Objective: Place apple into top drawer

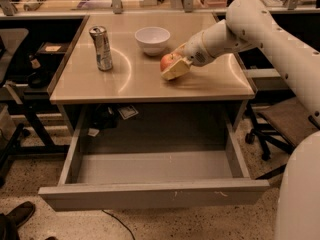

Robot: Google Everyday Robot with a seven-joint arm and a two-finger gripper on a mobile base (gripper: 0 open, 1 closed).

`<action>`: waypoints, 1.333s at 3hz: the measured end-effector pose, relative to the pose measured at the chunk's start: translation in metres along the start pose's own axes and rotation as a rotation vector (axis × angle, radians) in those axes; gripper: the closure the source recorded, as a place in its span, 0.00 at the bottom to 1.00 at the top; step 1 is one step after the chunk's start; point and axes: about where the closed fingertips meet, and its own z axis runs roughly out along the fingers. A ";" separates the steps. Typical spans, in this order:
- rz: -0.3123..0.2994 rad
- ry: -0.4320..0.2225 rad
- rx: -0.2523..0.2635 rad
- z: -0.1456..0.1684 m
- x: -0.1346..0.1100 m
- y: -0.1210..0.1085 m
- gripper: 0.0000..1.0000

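Note:
The red-orange apple (pixel 166 61) is in my gripper (pixel 173 65), just above the tan tabletop, right of centre and in front of the white bowl. The gripper's cream fingers (pixel 176 70) are closed around the apple, one in front of it and one behind. My white arm reaches in from the upper right. The top drawer (pixel 150 194) is pulled wide open below the tabletop; its grey inside is bare except for a few small items at the back left and its scuffed front panel faces me.
A white bowl (pixel 152 39) and a silver can (pixel 101 48) stand on the table (pixel 100 84). Office chairs sit on the right (pixel 280 124) and far left. A shoe (pixel 20 215) lies on the floor at lower left.

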 end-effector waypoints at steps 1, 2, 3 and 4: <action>0.000 0.000 0.000 0.000 0.000 0.000 1.00; 0.001 0.012 0.008 -0.007 -0.002 0.009 1.00; 0.011 0.021 0.024 -0.027 -0.006 0.029 1.00; 0.028 0.029 0.045 -0.049 -0.007 0.053 1.00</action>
